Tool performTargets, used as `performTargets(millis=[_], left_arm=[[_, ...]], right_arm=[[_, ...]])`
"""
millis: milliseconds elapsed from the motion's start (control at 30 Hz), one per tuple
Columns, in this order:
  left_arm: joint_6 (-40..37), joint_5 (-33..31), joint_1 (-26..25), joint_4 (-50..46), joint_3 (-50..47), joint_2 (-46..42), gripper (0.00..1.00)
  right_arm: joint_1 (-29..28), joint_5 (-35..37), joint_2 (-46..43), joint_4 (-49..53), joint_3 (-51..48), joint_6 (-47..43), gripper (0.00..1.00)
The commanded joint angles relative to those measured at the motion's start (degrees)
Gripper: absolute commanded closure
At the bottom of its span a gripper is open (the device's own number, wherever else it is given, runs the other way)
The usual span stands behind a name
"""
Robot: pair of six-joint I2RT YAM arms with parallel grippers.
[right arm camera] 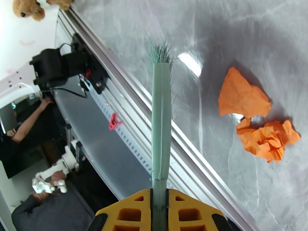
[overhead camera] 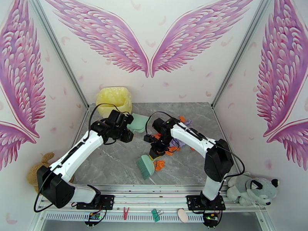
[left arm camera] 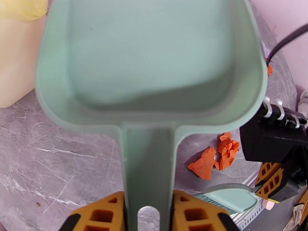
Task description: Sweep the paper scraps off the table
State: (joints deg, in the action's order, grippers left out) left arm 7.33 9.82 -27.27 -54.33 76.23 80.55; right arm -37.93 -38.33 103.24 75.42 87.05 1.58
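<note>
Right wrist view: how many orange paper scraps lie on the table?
2: one flatter orange scrap right of the mint-green brush, one crumpled orange wad just below it. Others may be hidden.

Robot lab test booth. Grey table (overhead camera: 115,162) framed by a metal rail (overhead camera: 154,188); white walls (overhead camera: 173,87) behind and beside table carry pink wing murals (overhead camera: 104,31); plush toys (overhead camera: 252,188) off its near corners; people (right arm camera: 34,212) seated beyond its near edge.

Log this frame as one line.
left claw: shut on dustpan, pan empty | right claw: shut on brush | paper scraps: orange ones on table near brush
</note>
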Motion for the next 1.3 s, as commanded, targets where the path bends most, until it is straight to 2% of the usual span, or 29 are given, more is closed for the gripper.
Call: performTargets(millis=[0,300,467,667,900,1067,1267], left_arm=[[-0.2,1.2,0.4,-1.7,1.8,-0.9,1.00],[-1.5,1.6,1.3,-3.0,2.6,-0.7,1.00],[-1.7,1.8,1.7,-2.5,2.3,-0.7,1.00],[-2.1,2.1,1.8,-2.1,2.4,-0.4,1.00],[-2.4,2.4,1.8,-1.4,2.0,-0.3,1.00],[-3.2,1.6,1.3,-1.4,0.4,-0.6,1.00],[-3.6,1.2,1.3,-0.3,-4.5,-1.7,1.00]], right_arm=[[0.2,5.3,0.7,1.7,-1.3,-2.4,1.00],[0.3,20.7,3.0,2.7,0.0,-4.2,1.00],[1.1,30.7,6.7,2.7,7.2,-5.7,1.00],[2.5,38.2,9.4,1.9,17.1,-6.3,1.00],[2.9,38.6,10.0,1.9,25.7,-6.5,1.00],[3.1,36.7,5.8,2.0,27.5,-5.7,1.00],[5.8,42.0,2.1,2.9,27.4,-0.9,1.00]])
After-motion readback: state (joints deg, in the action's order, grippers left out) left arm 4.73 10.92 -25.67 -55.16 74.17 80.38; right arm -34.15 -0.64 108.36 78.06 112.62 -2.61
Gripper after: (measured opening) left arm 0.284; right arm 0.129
